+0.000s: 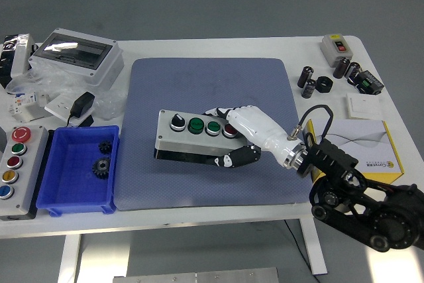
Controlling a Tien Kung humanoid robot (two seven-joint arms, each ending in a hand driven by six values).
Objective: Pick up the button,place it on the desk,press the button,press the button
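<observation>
A grey button box (192, 137) with a black selector, two green buttons and a red button sits low over the blue mat (209, 130), near its middle. My right hand (235, 137) is shut on the box's right end: white fingers (222, 113) lie over the top by the red button, the dark thumb (238, 157) presses the front face. Whether the box touches the mat I cannot tell. The left hand is out of sight.
A blue bin (76, 170) with gears and a long multi-button panel (16, 170) lie at the left. Behind them stands a clear-lid enclosure (76, 54). A yellow-white carton (354, 147), black cylinders (318, 77) and a small switch box (336, 48) are at the right.
</observation>
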